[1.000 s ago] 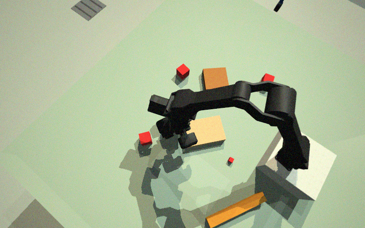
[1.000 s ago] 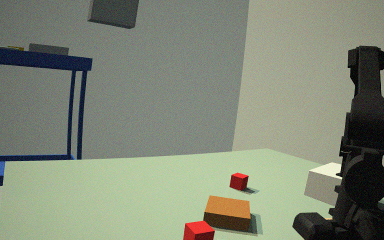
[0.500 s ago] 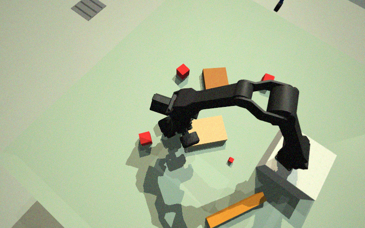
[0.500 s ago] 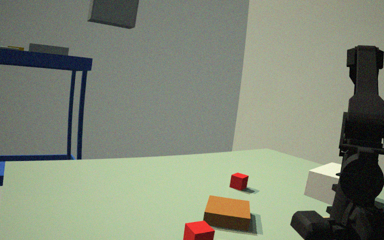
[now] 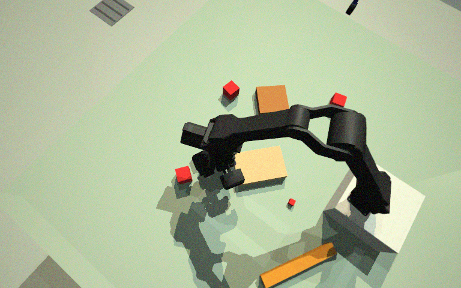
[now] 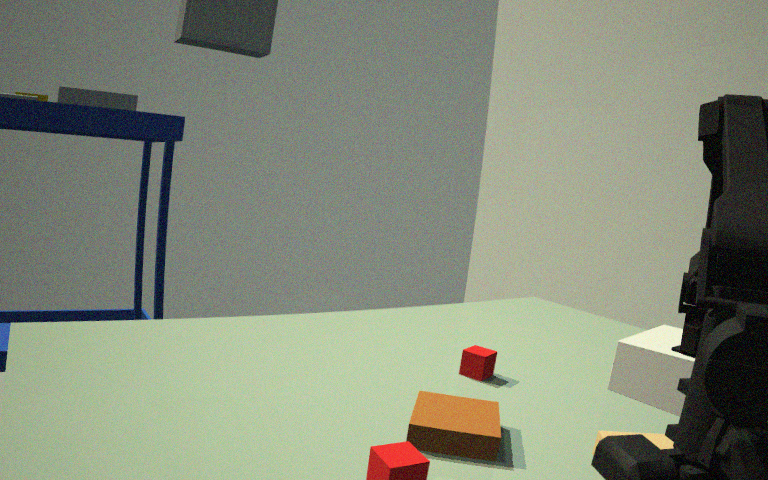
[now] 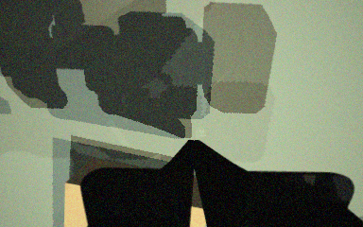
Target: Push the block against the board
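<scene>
A flat tan block lies in the middle of the green table. A darker orange square block lies beyond it, apart from it. A long orange board lies near the front, partly in the arm's shadow and far from both blocks. My gripper is shut and empty. It points down at the tan block's left end, with its tips just past the block's edge. I cannot tell whether it touches the block.
Several red cubes stand around: one left of the gripper, one near the orange block, one behind the arm, and a small one at the front. The arm's white base stands on the right.
</scene>
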Controlling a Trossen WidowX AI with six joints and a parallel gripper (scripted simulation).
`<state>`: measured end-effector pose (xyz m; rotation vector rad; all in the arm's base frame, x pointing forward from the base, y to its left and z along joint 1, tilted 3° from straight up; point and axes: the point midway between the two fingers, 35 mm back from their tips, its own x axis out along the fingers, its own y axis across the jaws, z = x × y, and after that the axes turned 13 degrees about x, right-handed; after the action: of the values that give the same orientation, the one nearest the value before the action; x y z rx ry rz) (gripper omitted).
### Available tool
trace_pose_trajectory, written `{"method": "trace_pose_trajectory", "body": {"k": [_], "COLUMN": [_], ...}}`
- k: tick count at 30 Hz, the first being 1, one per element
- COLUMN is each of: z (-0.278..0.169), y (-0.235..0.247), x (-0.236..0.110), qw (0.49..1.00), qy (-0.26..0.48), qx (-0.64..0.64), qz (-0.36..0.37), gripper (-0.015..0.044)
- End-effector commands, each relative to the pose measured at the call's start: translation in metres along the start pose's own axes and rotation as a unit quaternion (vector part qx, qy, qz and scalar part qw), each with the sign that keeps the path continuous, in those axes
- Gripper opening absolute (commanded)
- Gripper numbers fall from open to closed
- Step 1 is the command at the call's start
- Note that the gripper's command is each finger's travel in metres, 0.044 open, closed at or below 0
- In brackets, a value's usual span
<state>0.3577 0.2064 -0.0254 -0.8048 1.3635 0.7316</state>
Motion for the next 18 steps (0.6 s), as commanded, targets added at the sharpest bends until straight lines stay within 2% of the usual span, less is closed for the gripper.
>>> {"method": "trace_pose_trajectory", "body": {"k": [1,13,18], "z": [0.005,0.023,0.022], "y": [0.002,0.006,0.004], "x": [0.003,0.004,-0.048], "qw": [1.0,1.0,1.0], "qy": [0.005,0.004,0.004], "qx": [0.002,0.002,0.002], "qz": [0.001,0.001,0.001], "gripper": [0.0,0.0,0.0]}}
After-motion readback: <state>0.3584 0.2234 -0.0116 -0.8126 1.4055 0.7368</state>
